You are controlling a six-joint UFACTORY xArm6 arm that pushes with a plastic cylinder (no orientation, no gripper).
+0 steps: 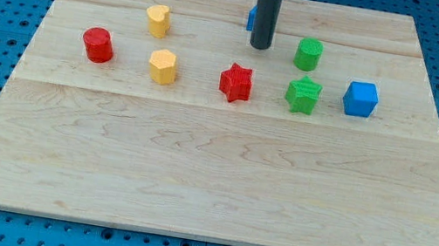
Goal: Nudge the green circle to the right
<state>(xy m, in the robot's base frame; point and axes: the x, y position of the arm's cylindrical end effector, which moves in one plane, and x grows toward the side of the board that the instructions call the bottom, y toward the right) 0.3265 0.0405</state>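
Note:
The green circle is a short green cylinder standing on the wooden board at the upper right of centre. My tip is the lower end of the dark rod and rests on the board to the left of the green circle, about a block's width away, not touching it. A green star lies just below the green circle.
A blue cube sits right of the green star. A red star lies below my tip. A blue block is mostly hidden behind the rod. A yellow heart, a yellow hexagon and a red cylinder are at the left.

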